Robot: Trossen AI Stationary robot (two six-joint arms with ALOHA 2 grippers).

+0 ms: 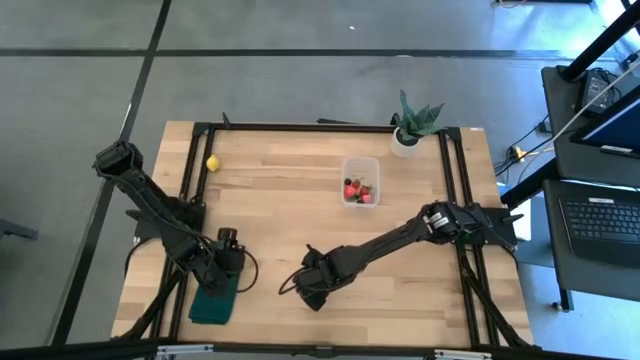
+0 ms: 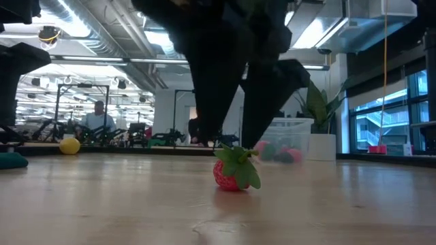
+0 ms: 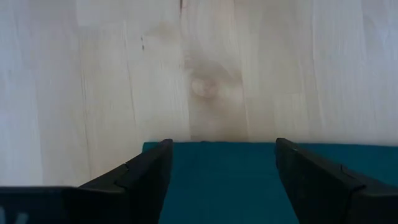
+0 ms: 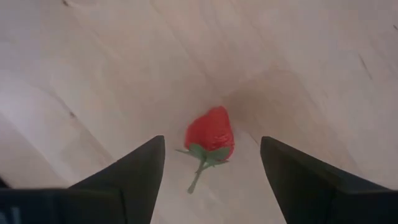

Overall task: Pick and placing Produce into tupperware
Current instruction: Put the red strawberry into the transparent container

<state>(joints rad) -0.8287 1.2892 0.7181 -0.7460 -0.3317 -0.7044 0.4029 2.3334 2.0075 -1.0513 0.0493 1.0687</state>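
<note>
Overhead, the wooden table [image 1: 280, 200] is sitting on grey floor. The right gripper [image 4: 211, 171] is hovering with fingers spread over a red strawberry [image 4: 210, 135] lying near the front edge. The tupperware [image 1: 360, 181] is holding other produce farther back. The left gripper [image 3: 221, 180] is waiting, fingers spread, above a green cloth [image 3: 217, 180].

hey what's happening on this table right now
The right pincer hangs open over a red strawberry lying on the wooden table, fingers on either side of it and not touching it. The clear tub farther back already holds a few fruit pieces, and a yellow piece sits alone near the far left corner. The left pincer waits open above a dark green cloth.
</note>
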